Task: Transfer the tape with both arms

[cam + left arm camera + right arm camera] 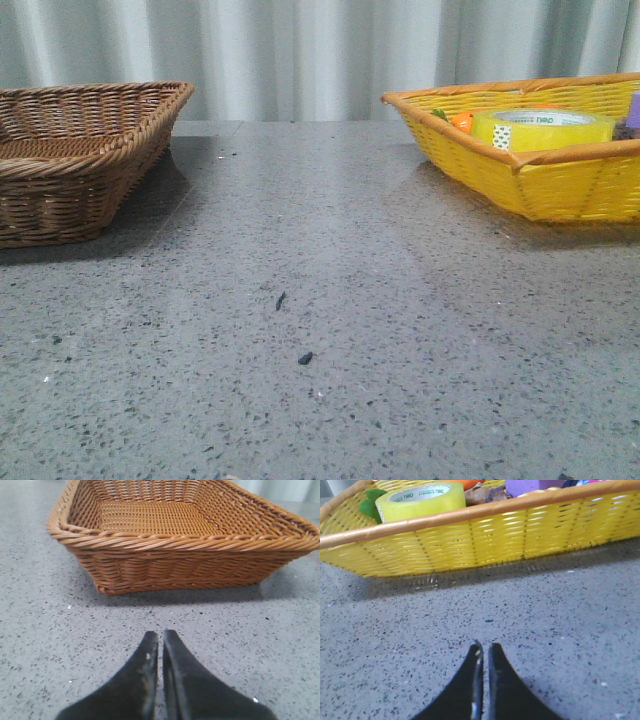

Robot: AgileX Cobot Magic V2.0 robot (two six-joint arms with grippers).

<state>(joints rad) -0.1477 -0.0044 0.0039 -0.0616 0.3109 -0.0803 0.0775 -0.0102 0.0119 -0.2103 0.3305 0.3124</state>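
The tape (pixel 543 128), a thick yellow-green roll with a white core and green print, lies flat in the yellow basket (pixel 560 185) at the right of the front view. It also shows in the right wrist view (pixel 421 500), behind the basket's near rim. My right gripper (pixel 484 646) is shut and empty over the bare table, short of the yellow basket (pixel 485 540). My left gripper (pixel 160 634) is shut and empty over the table, short of the brown wicker basket (pixel 180 567). Neither gripper shows in the front view.
The brown wicker basket (pixel 70 160) stands at the left and looks empty. The yellow basket also holds an orange carrot (pixel 461 121) with green leaves (pixel 370 505), a purple block (pixel 532 486) and other small items. A grey speckled table (pixel 320 330) lies between the baskets.
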